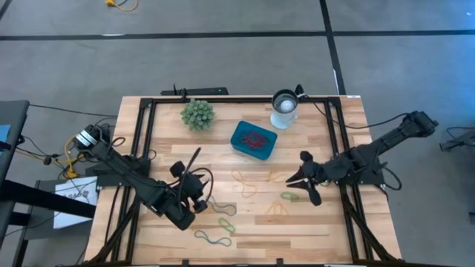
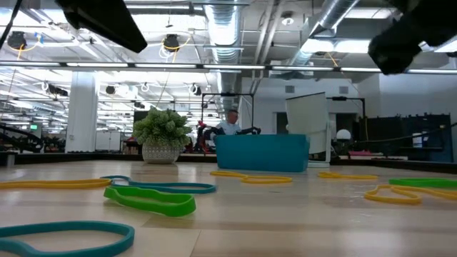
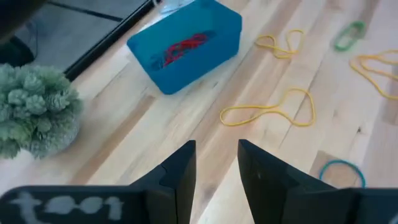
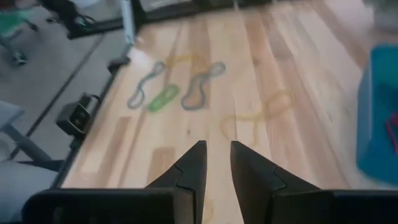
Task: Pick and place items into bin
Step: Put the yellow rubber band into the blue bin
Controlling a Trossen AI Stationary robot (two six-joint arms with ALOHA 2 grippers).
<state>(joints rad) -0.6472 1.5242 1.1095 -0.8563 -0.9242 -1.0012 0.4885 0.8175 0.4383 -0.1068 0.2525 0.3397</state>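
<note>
With red bands already in the bin [image 1: 254, 140] at frame centre, we should lower our released, empty right gripper [image 1: 295, 180] squarely over the yellow band [image 1: 244, 182] on the counter [image 1: 312, 230].

Teal-blue bin [image 1: 254, 141] holding red bands [image 1: 255, 139]; yellow band [image 3: 268, 111]; green plant [image 1: 197, 114].

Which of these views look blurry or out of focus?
Right wrist view: smeared, the teal-blue plastic bin soft-edged. Low view: nearest green rubber-band loop soft, overhead lamps glaring. High and left wrist views: fairly crisp.
</note>
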